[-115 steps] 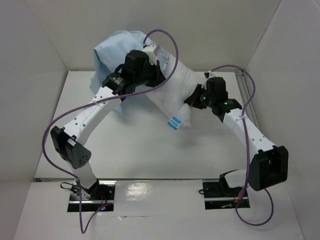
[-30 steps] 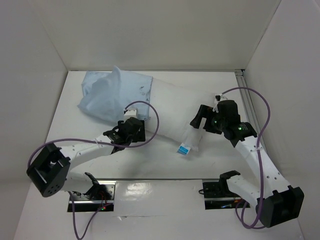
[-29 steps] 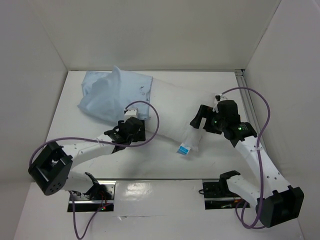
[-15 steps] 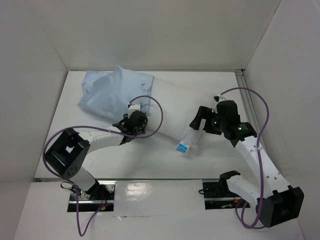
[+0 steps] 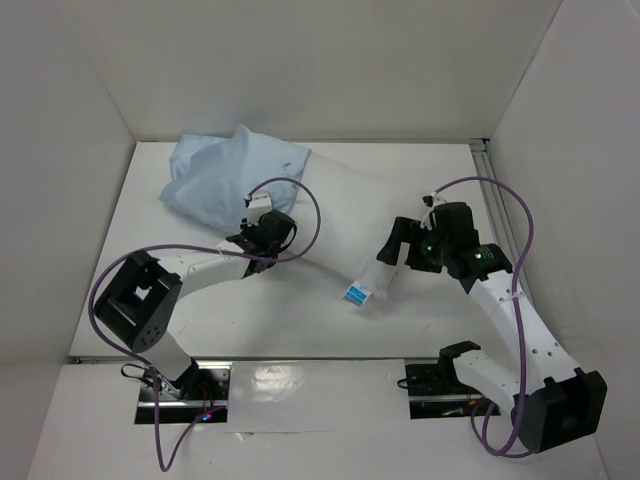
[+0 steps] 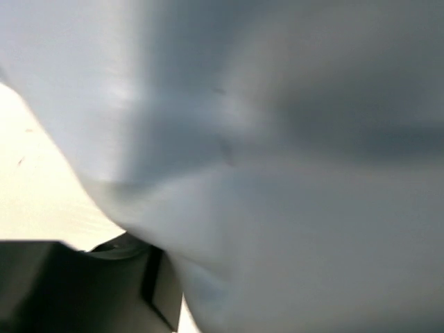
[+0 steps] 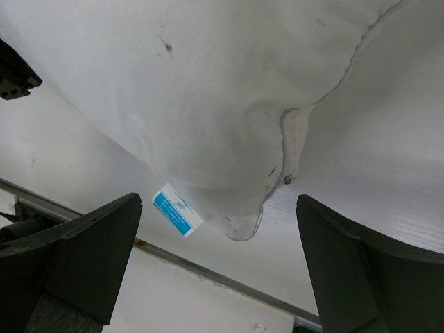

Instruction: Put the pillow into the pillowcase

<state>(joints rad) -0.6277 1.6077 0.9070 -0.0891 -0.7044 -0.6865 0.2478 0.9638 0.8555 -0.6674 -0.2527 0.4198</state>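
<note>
One stuffed white rectangular pillow (image 5: 345, 215) at centre, one wrinkled light-blue cloth pillowcase (image 5: 215, 175) upper left. Right gripper (image 7: 218, 208) released, splayed wide. Left gripper (image 5: 268, 232) pressed into cloth, grip impossible to tell.

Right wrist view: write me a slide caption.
Wide-open right claw flanks the tagged corner of the white pillow, its blue tag hanging at the edge.

left arm (image 5: 205, 265) folded low, elbow out to its left, forearm angled in toward centre. left gripper (image 5: 268, 232) points away from base; jaw gap unreadable in both views. right arm (image 5: 510, 310) extended forward and inward. right gripper (image 5: 390, 245) faces left, jaws spread wide, both fingers (image 7: 76, 263) visible at wrist.
</note>
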